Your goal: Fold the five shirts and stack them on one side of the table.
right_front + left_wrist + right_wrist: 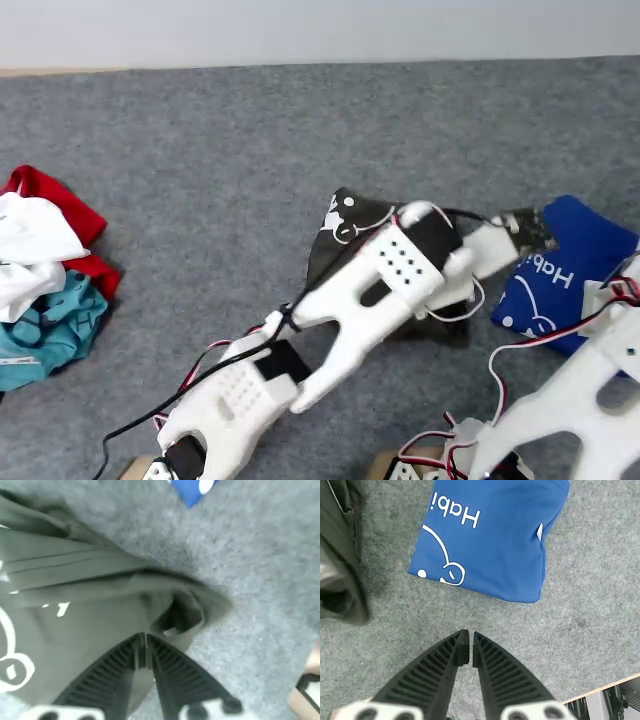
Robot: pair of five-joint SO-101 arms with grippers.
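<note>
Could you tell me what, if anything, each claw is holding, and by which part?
The left claw seems to pinch the dark shirt at a folded edge; the right claw is shut on nothing.

The table point(200, 200) is lit softly and evenly from above in the high view, bright and without glare, and the wall point(300, 30) along the upper edge of the frame is rendered nearly white. Short, soft shadows are cast beneath the left arm point(390, 270) at the centre of the frame and under the pile of shirts point(45, 280) at the left edge. In the left wrist view a deep shadow is held inside the fold of the dark shirt point(75, 605). In the right wrist view the blue shirt point(490, 540) is evenly lit, a thin shadow is thrown along its edge, and a dull sheen is seen on the ribbed black jaws.
</note>
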